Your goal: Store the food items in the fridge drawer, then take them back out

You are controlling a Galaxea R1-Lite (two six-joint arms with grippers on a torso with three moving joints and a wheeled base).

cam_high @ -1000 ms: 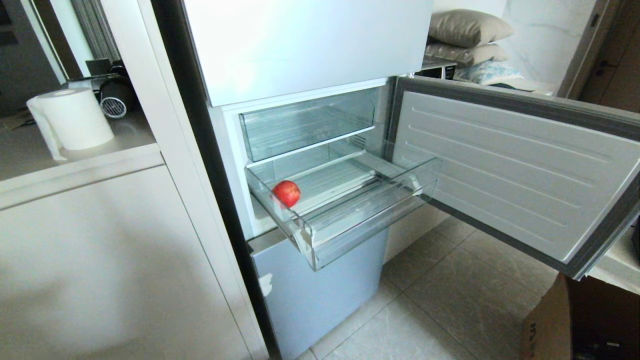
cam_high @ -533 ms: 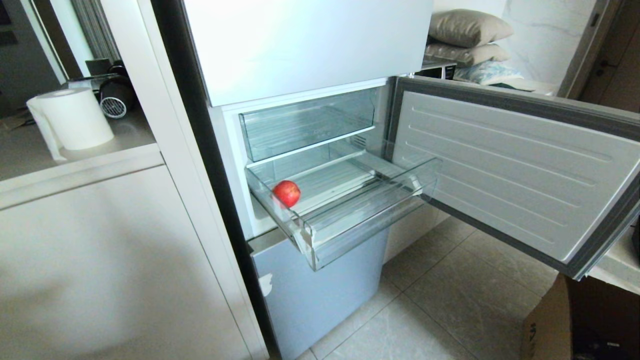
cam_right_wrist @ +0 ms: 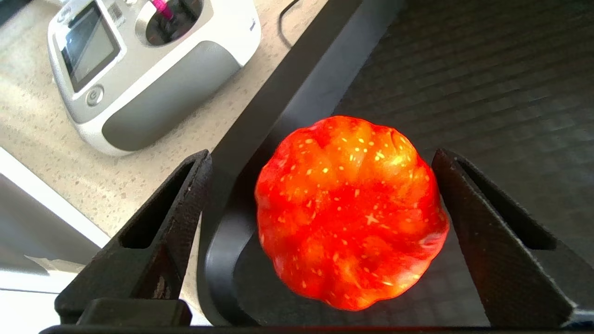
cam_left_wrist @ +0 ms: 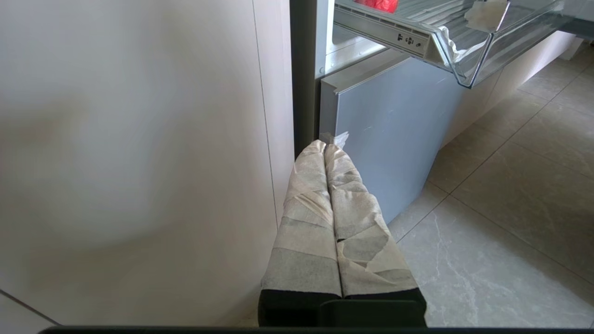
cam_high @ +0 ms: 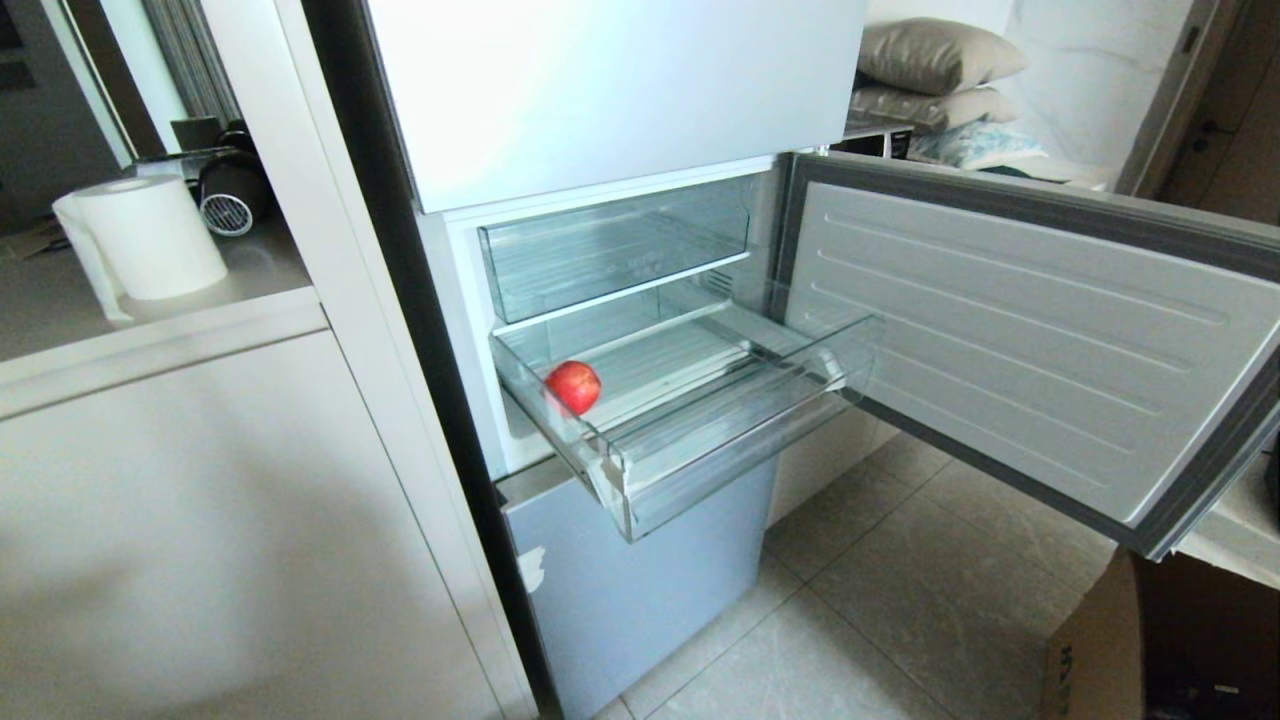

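Observation:
The fridge drawer [cam_high: 700,440], the lower clear bin, is pulled out, and a round red fruit [cam_high: 573,386] lies in its left corner. In the right wrist view a second red fruit [cam_right_wrist: 348,213], lobed and speckled, sits on a dark ribbed tray [cam_right_wrist: 464,69]. My right gripper [cam_right_wrist: 321,155] is open and straddles this fruit; one finger is well clear of it and the other is close beside it. My left gripper [cam_left_wrist: 325,146], wrapped in pale tape, is shut on nothing and parked low in front of the fridge's lower door. Neither arm shows in the head view.
The fridge door [cam_high: 1020,340] stands wide open to the right. Above the drawer is another clear bin [cam_high: 615,245]. A white device with a screen [cam_right_wrist: 153,60] lies on the speckled counter beside the tray. A cardboard box [cam_high: 1120,650] stands on the tiled floor at the lower right.

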